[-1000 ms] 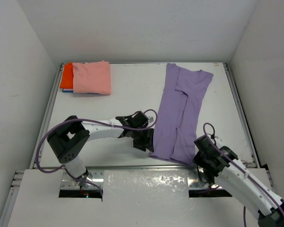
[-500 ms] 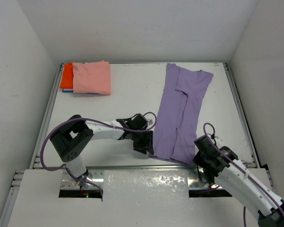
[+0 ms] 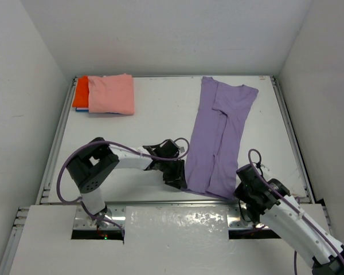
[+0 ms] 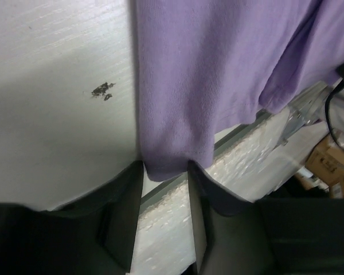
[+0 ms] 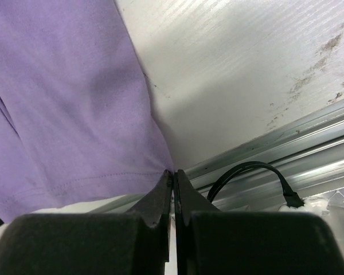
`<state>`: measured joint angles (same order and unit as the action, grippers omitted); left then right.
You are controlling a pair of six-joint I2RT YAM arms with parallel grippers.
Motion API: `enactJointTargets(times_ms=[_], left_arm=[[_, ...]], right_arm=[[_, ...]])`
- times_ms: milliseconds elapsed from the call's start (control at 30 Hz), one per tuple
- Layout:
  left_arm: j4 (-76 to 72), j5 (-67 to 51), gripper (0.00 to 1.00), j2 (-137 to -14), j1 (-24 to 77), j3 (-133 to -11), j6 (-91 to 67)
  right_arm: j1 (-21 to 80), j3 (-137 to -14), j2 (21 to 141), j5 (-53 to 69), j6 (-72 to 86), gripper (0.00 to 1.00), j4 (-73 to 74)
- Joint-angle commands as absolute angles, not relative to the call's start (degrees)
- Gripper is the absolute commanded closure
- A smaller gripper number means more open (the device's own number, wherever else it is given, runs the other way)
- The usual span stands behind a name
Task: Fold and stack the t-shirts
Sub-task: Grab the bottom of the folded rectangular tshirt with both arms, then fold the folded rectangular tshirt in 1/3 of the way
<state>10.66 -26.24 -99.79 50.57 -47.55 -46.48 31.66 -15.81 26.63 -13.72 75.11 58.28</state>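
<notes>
A purple t-shirt, folded lengthwise into a long strip, lies on the right half of the white table, its hem at the near edge. My left gripper is at the hem's near-left corner. In the left wrist view its jaws stand open with that corner of the shirt between the fingers. My right gripper is at the hem's near-right corner. In the right wrist view it is shut on the edge of the shirt. A folded pink shirt lies on an orange one at the back left.
The table's metal front rail runs right under both grippers, with a black cable loop beside the right one. A dark smudge marks the table left of the shirt. White walls enclose the table on three sides.
My left gripper has slid a little toward the near edge, reaching the shirt's near-left corner. The right arm and the shirt have barely moved.
</notes>
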Motion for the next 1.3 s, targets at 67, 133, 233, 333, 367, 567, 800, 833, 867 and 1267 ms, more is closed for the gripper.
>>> enactJointTargets(times_ms=[67,133,233,333,367,567,800,833,867,1267], left_arm=[[7.3,-25.5,0.91,-100.5,50.8,-46.8,-48.3],[7.8,-25.1,1.0,-99.2,50.8,-47.0,-48.4],[12.0,-23.0,1.0,-96.3,50.8,-47.8,-48.5],[15.5,-21.7,1.0,-94.1,50.9,-48.9,-48.7],[15.7,-21.6,1.0,-93.4,50.8,-48.8,-49.0],[16.7,-20.8,1.0,-90.1,50.8,-47.9,-50.5],[18.0,-20.3,1.0,-89.4,50.5,-50.9,-50.7],[18.3,-20.3,1.0,-89.6,50.0,-51.8,-50.4],[18.5,-20.5,1.0,-90.5,49.6,-52.6,-49.7],[27.4,-23.7,1.0,-101.1,38.3,-77.8,-42.1]], right_arm=[[31.9,-16.7,26.0,-15.3,75.0,1.0,63.4],[31.9,-17.1,25.8,-15.6,74.8,1.0,64.0],[31.9,-17.7,25.6,-16.3,74.4,1.0,64.7],[31.9,-18.5,25.8,-16.7,74.0,1.0,65.3],[31.9,-19.2,25.8,-16.8,73.7,1.0,65.5],[31.9,-20.7,25.8,-17.3,73.8,1.0,66.7],[31.9,-24.7,28.6,-19.3,70.5,1.0,63.8],[31.9,-26.9,29.7,-21.0,68.9,1.0,63.3],[31.9,-28.1,31.1,-21.9,67.9,1.0,62.0],[30.1,-42.6,48.3,-32.1,63.3,1.0,59.1]])
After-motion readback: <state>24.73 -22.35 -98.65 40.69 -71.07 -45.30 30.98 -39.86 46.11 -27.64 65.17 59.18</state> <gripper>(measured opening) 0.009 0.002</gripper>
